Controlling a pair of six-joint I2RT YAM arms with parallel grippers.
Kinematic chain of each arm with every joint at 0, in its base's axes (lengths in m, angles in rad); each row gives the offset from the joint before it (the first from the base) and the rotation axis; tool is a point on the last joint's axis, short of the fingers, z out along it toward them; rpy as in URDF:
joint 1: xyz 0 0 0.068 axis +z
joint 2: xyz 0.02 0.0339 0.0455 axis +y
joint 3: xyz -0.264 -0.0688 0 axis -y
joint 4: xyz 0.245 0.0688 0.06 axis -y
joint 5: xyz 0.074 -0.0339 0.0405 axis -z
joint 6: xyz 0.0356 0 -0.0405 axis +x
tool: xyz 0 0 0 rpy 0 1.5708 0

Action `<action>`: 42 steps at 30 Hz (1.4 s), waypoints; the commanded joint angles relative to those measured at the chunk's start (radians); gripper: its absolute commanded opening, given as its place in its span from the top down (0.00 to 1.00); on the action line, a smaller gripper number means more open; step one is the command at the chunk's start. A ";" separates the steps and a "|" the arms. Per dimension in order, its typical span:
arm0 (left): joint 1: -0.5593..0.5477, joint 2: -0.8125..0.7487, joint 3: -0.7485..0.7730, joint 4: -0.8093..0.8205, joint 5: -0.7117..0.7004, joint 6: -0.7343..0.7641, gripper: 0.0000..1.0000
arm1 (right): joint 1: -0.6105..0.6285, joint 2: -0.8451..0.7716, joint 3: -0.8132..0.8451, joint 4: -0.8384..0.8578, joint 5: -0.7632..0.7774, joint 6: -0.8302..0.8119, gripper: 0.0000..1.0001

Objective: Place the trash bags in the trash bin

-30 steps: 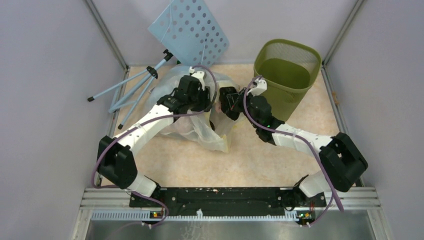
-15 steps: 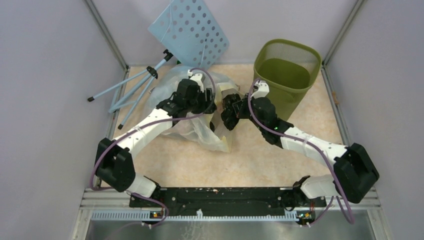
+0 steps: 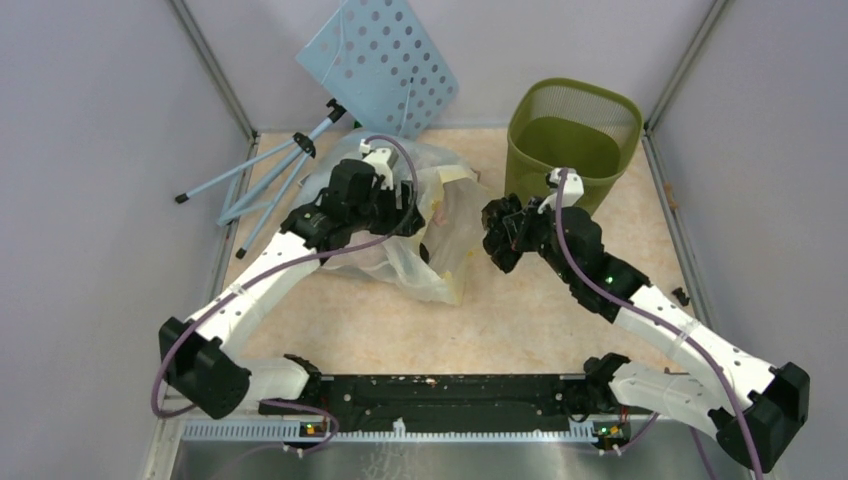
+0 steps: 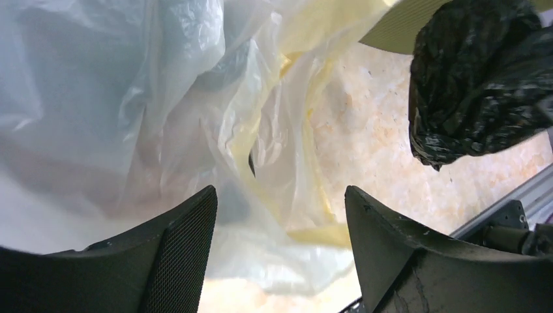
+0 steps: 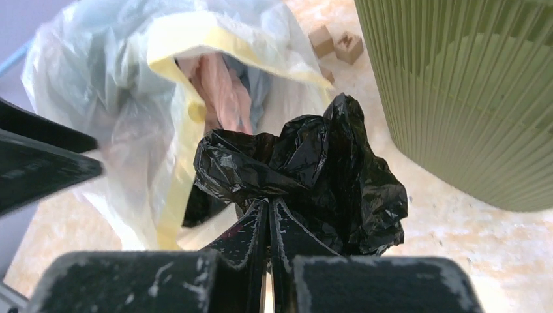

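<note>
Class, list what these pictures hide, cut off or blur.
Contents of the large translucent yellowish plastic bag: top view, left arm covers part; wrist views, film blurs them.
Rim of the olive-green mesh trash bin: right wrist view, top edge cuts it.
Right gripper fingertips: right wrist view, buried in the crumpled glossy black trash bag.

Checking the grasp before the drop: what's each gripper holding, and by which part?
The right gripper pinches the glossy black plastic bag by a bunched fold at its near side; the left gripper stands open, holding nothing.
</note>
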 commanded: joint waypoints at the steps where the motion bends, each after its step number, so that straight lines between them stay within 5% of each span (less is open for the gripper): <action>1: -0.003 -0.116 0.088 -0.191 0.009 0.041 0.22 | -0.010 -0.041 0.014 -0.150 -0.058 -0.050 1.00; 8: -0.003 -0.335 -0.032 -0.355 -0.090 -0.092 0.22 | -0.010 -0.096 -0.015 -0.229 -0.100 -0.025 1.00; 12: -0.003 -0.428 -0.197 -0.335 -0.106 -0.203 0.40 | -0.010 -0.138 -0.040 -0.266 -0.084 0.012 1.00; 17: -0.003 -0.513 -0.415 -0.120 -0.095 -0.303 0.57 | -0.010 -0.185 -0.070 -0.300 -0.076 0.048 1.00; 26: -0.002 -0.292 -0.664 0.489 -0.108 -0.365 0.60 | -0.010 -0.214 -0.128 -0.318 -0.135 0.076 1.00; 30: 0.011 -0.079 -0.591 0.667 -0.158 -0.339 0.59 | -0.010 -0.226 -0.165 -0.299 -0.187 0.079 1.00; 35: 0.060 0.195 -0.407 0.827 -0.054 -0.285 0.61 | -0.010 -0.212 -0.215 -0.228 -0.276 0.088 1.00; 42: 0.112 0.368 -0.149 0.765 0.105 -0.210 0.56 | -0.009 -0.190 -0.271 -0.054 -0.456 0.079 1.00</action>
